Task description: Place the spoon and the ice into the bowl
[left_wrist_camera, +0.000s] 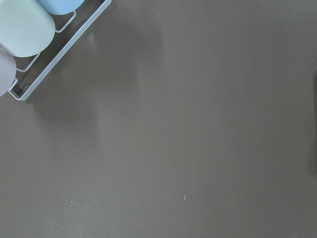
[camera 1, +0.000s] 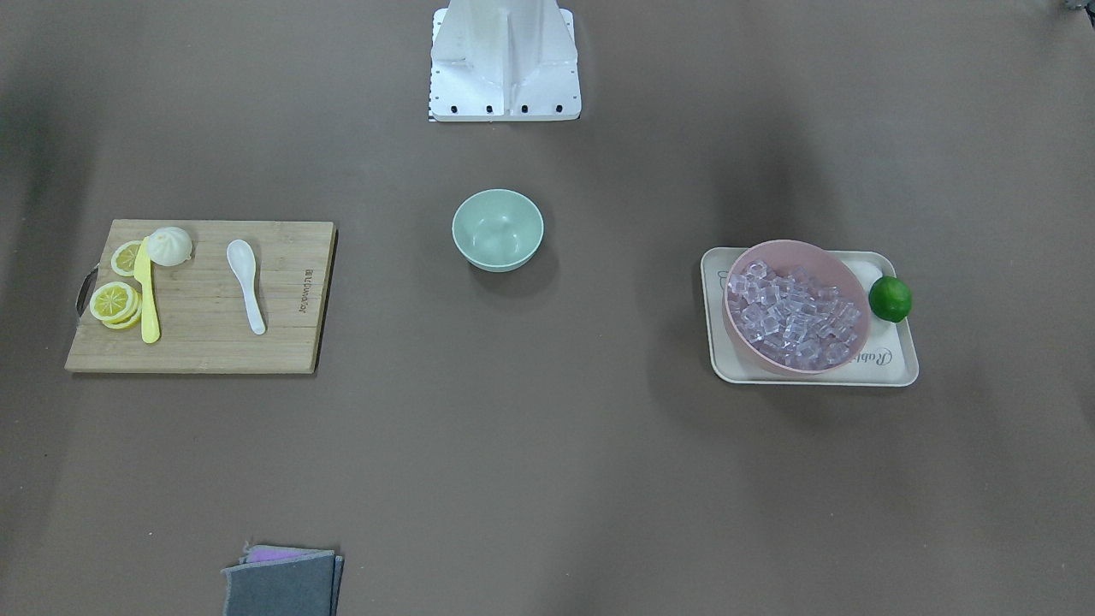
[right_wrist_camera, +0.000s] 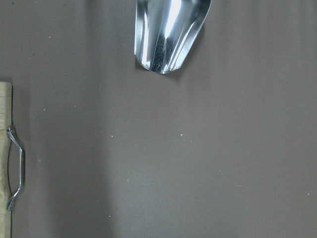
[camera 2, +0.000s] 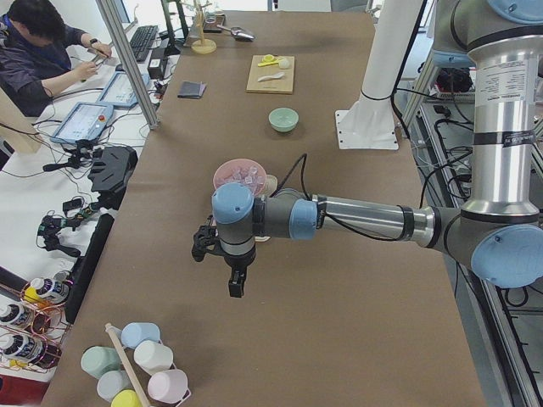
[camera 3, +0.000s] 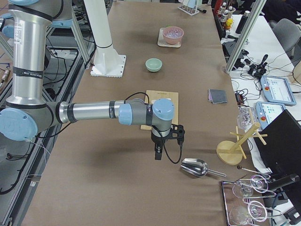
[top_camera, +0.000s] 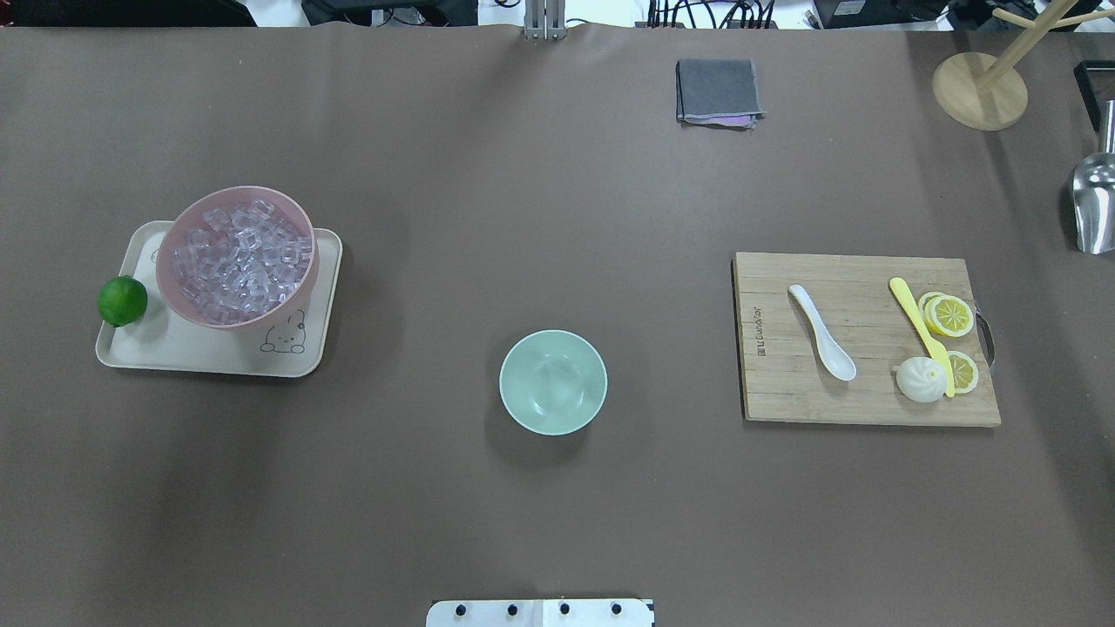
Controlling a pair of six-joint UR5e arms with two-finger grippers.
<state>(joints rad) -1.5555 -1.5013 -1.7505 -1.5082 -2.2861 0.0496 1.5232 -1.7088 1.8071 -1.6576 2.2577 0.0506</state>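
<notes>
The white spoon [camera 1: 246,295] [top_camera: 822,332] lies on a wooden cutting board [top_camera: 862,401]. The ice [camera 1: 793,313] [top_camera: 241,259] fills a pink bowl [top_camera: 228,202] on a cream tray [top_camera: 200,353]. The mint-green bowl [camera 1: 497,229] [top_camera: 552,381] stands empty mid-table, in front of the robot's base. My left gripper [camera 2: 236,287] hangs over bare table beyond the tray's end. My right gripper [camera 3: 159,153] hangs over the table past the cutting board, near a metal scoop. Both show only in the side views, so I cannot tell whether they are open or shut.
A yellow knife [top_camera: 919,333], lemon slices [top_camera: 948,314] and a white bun [top_camera: 920,380] share the board. A lime [top_camera: 122,300] sits on the tray. A folded grey cloth [top_camera: 717,91], a metal scoop [right_wrist_camera: 168,29], a wooden stand [top_camera: 979,90] and a cup rack [left_wrist_camera: 29,34] sit at the edges.
</notes>
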